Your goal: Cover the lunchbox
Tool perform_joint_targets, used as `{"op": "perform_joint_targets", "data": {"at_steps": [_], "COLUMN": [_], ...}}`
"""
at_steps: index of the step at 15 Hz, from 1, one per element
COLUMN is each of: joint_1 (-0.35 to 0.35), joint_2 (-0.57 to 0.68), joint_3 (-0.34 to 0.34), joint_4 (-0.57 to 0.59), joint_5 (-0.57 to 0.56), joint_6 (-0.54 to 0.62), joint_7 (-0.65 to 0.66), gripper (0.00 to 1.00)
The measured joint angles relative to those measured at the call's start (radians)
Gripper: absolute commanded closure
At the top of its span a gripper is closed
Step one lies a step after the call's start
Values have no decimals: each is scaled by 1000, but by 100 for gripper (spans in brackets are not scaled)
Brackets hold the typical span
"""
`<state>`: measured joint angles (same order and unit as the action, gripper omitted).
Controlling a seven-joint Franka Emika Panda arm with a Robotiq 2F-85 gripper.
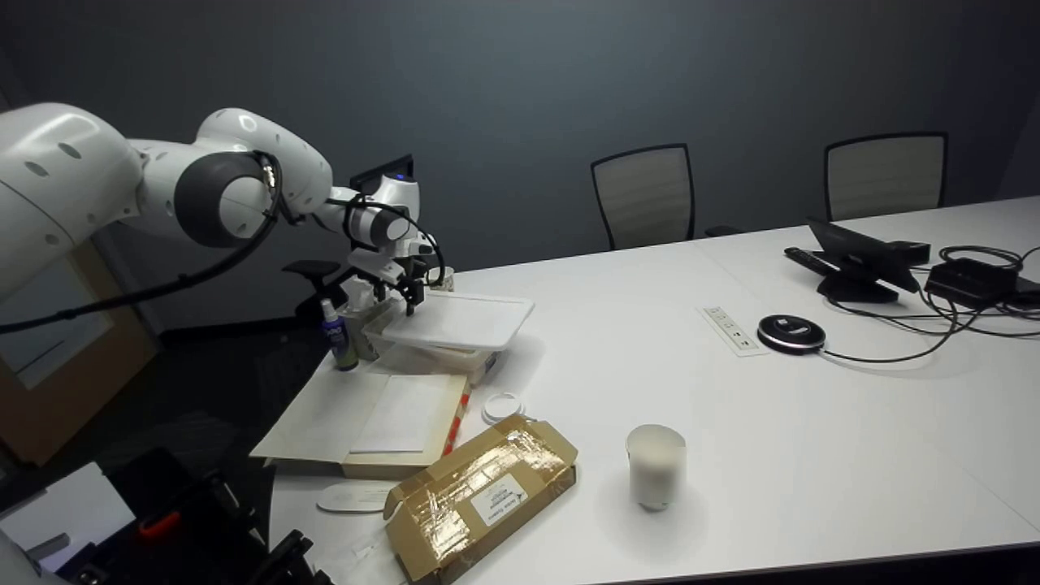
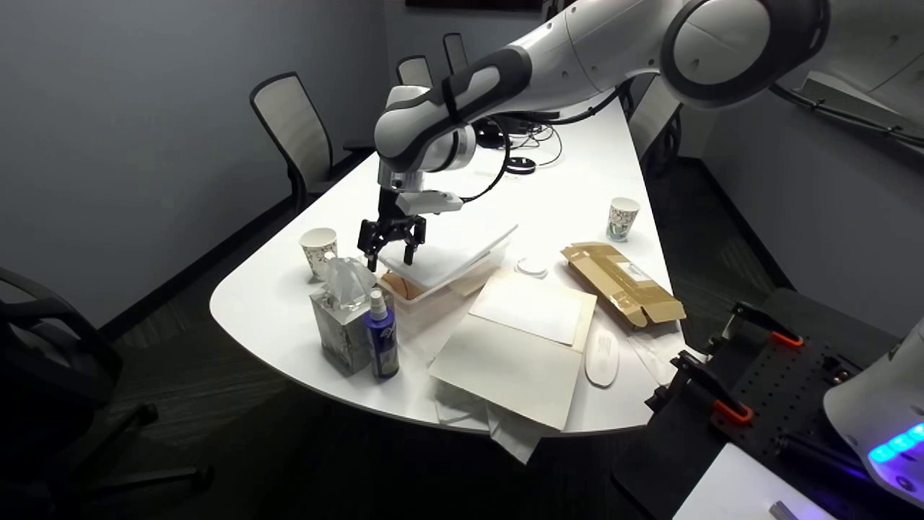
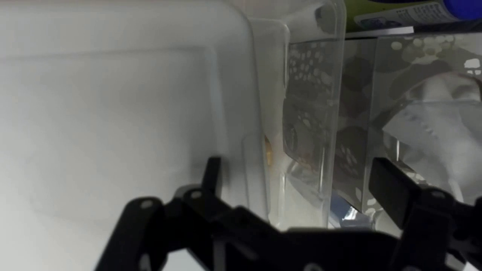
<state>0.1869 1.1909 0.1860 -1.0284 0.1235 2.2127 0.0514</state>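
Inside the lunchbox (image 2: 447, 296) (lid (image 2: 453, 249) askew) sits something brown (image 2: 401, 287); the claw (image 2: 390, 261) gapes wide.

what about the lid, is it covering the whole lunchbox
No, in an exterior view the lid leaves the lunchbox open at the end by the tissue box, with something brown showing inside.

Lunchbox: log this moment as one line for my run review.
lunchbox: partly covered; white lid: askew, one end exposed; gripper: open, over exposed end
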Motion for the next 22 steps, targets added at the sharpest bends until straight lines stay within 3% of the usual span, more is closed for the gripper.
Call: {"op": "perform_joint_targets", "data": {"at_steps": [22], "joint_1": [-35], "joint_2": [54], "joint_3": [121], "joint_4": [124], "joint_5": [40], "joint_6": [-62], "joint_7": [-107], "gripper": [0]}}
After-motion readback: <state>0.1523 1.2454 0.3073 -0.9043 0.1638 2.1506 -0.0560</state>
